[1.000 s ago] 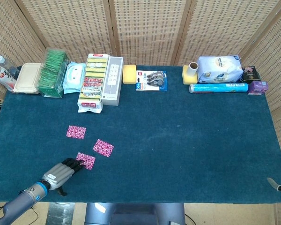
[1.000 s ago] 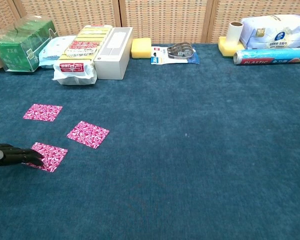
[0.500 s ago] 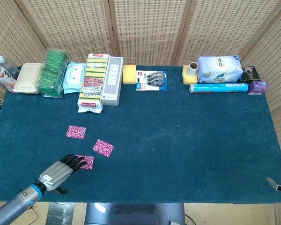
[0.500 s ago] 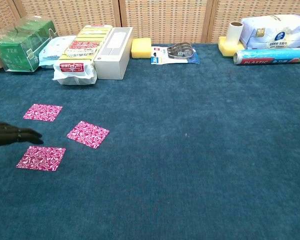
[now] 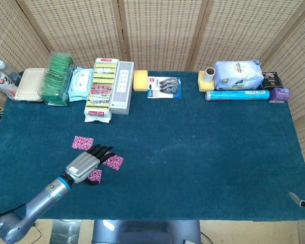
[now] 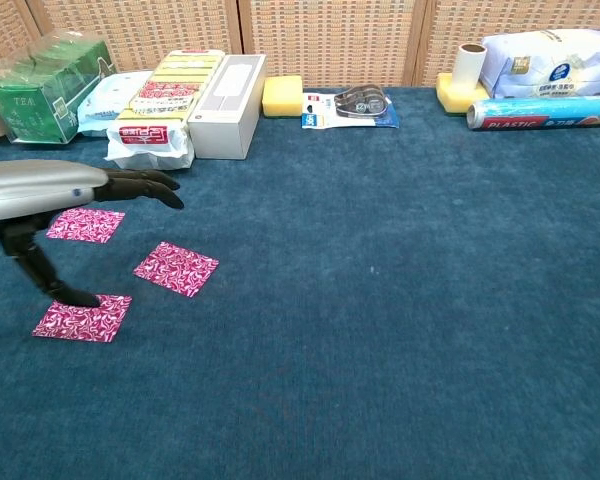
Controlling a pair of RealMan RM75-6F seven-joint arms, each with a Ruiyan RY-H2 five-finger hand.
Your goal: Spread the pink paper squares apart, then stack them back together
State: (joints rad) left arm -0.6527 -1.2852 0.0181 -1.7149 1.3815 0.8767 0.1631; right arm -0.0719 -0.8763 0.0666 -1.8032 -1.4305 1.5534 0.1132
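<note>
Three pink squares lie apart on the blue surface [image 5: 203, 152], at about 8 o'clock from its centre. The far square [image 5: 83, 143] sits at 11 o'clock of the group, the middle square [image 6: 176, 268] at 3 o'clock, and the near square [image 6: 83, 317] at 7 o'clock; none of them touches another. The left hand [image 5: 86, 163] reaches in from the 7 o'clock edge, palm down, raised over the gap between the squares. Its fingers [image 6: 145, 185] are stretched out and spread wide, holding nothing, and in the head view their tips cover the far left corner of the middle square. In the chest view the thumb [image 6: 42, 273] hangs down with its tip at the far edge of the near square, though whether it presses the paper cannot be told. The right hand shows only its fingertips, at the right edge of the head view. Along the 12 o'clock edge stand a green tea box [image 6: 35, 90], a pack of sponges [image 5: 101, 89], a white box [image 5: 122, 87], a yellow sponge [image 6: 282, 96], a paper roll [image 6: 469, 64] and a blue wrap tube [image 5: 237, 95].
</note>
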